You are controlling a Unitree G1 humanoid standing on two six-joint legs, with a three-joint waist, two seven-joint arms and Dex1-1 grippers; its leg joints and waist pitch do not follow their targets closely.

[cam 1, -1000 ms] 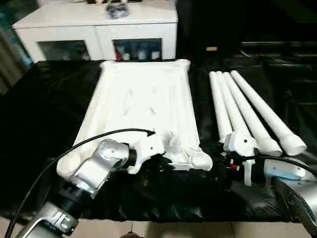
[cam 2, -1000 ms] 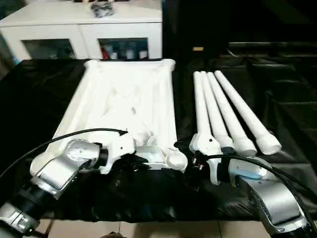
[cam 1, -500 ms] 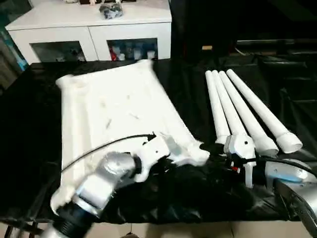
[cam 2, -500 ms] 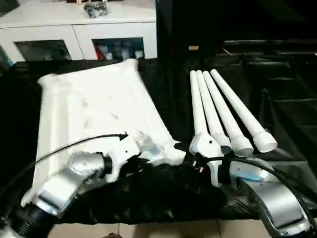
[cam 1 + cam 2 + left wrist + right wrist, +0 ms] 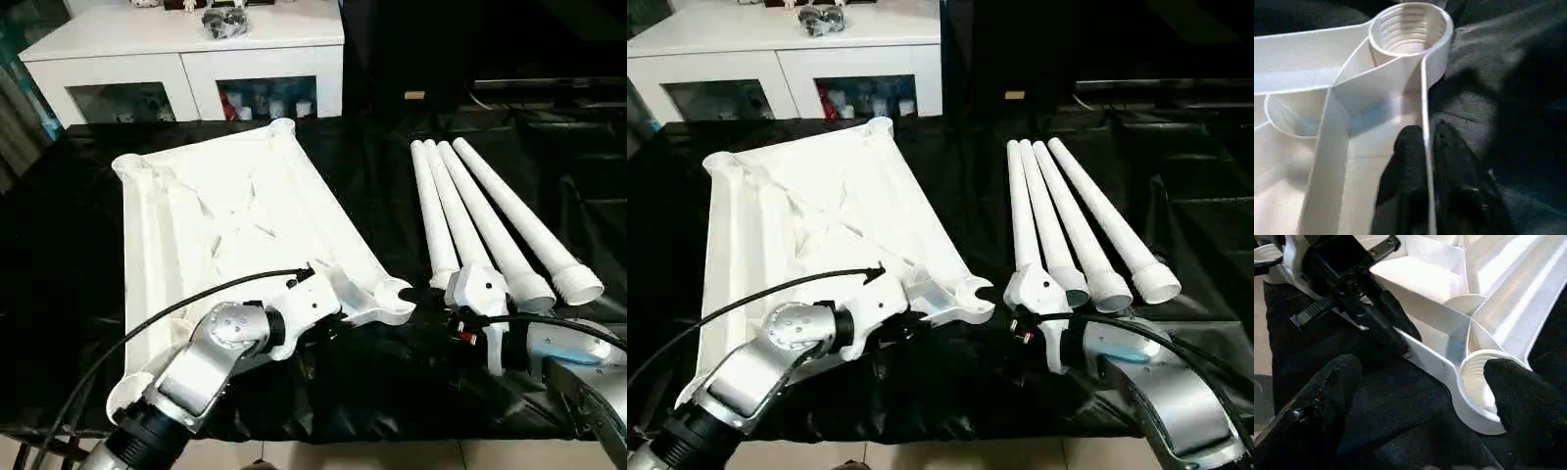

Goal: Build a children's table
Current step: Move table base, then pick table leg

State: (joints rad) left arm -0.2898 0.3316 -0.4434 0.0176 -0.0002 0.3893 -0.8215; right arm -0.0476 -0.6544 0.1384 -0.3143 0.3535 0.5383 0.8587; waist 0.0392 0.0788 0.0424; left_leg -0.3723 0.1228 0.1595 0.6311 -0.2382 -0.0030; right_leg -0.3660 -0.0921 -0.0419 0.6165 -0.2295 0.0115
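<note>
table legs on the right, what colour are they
The four table legs are plain white, lying on the black cover; the left eye view shows this best.

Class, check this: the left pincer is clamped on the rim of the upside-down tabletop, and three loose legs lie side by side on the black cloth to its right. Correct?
Not quite. Four legs lie there, not three; the left eye view shows them. The left pincer does clamp the tabletop rim.
</note>
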